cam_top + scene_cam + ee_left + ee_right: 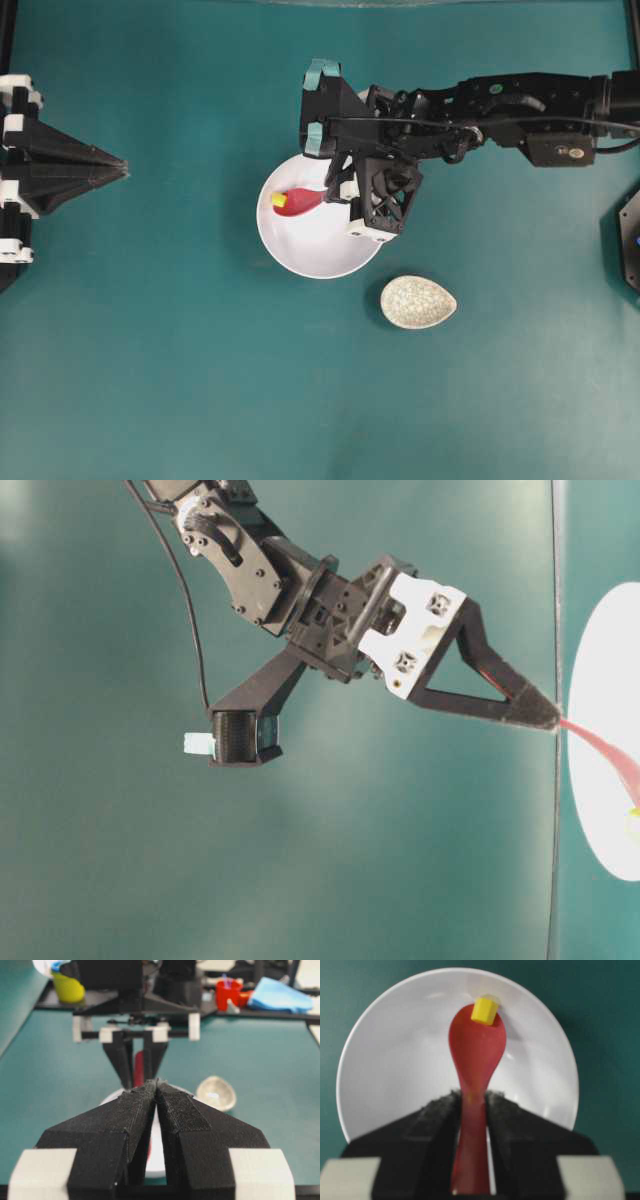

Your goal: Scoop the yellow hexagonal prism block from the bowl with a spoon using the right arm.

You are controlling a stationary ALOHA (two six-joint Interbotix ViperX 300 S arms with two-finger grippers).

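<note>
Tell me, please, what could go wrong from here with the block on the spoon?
The yellow block sits at the very tip of the red spoon, not in its hollow; a tilt could roll it back into the white bowl. The right gripper pinches only the narrow handle, so the spoon might twist.

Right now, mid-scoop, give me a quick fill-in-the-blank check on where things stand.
1. The right gripper is shut on the handle of the ____.
2. The yellow block sits at the ____ of the scoop.
3. The spoon's scoop is over the white ____.
4. The left gripper has its jaws ____.

Missing words: spoon; tip; bowl; shut
</note>
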